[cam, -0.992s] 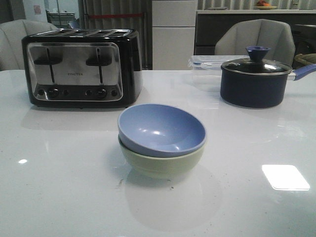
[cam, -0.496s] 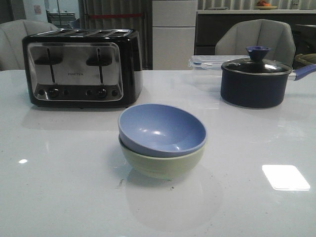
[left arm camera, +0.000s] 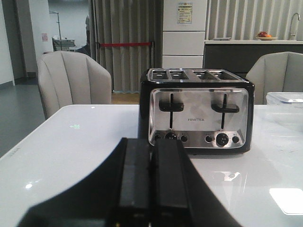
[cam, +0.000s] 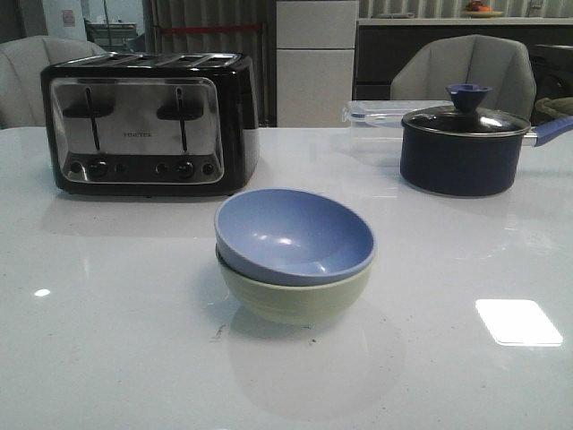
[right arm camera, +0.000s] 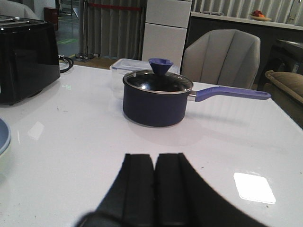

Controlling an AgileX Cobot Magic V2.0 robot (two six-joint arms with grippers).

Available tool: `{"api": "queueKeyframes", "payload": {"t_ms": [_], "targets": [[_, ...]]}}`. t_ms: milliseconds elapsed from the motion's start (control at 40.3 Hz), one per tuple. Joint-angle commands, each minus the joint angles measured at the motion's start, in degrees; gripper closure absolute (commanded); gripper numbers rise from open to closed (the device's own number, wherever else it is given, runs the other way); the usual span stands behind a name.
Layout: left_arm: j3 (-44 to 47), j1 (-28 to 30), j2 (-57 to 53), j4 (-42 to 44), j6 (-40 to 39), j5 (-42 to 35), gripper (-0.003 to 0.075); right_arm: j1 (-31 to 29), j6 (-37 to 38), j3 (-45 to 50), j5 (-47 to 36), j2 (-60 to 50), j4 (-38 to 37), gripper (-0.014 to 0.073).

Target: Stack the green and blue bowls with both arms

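The pale blue bowl [cam: 294, 235] sits nested, slightly tilted, inside the pale green bowl [cam: 295, 297] at the middle of the white table [cam: 107, 358]. Neither arm shows in the front view. My left gripper [left arm camera: 151, 144] is shut and empty, low over the table and facing the toaster. My right gripper [right arm camera: 155, 157] is shut and empty, low over the table and facing the navy pot. An edge of the blue bowl [right arm camera: 3, 135] shows at the side of the right wrist view.
A black and chrome toaster [cam: 148, 121] stands at the back left. A navy pot with a glass lid [cam: 461, 143] and a clear plastic box [cam: 376, 121] stand at the back right. Chairs stand behind the table.
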Motion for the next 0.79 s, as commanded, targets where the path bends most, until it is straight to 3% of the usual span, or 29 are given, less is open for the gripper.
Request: {"api": "queueKeyframes", "payload": {"t_ms": [0,149,769], "targets": [[0.3,0.1,-1.1,0.0,0.0,-5.2,0.0627,0.1,2.8,-0.2,-6.8,-1.1,-2.6,0.0537],[0.3,0.1,-1.1,0.0,0.0,-5.2,0.0627,0.1,8.4,-0.2,-8.7,-1.1,-5.4,0.0537],[0.3,0.1,-1.1,0.0,0.0,-5.2,0.0627,0.1,10.1,-0.2,-8.6,-1.1,-5.7,0.0537]]}}
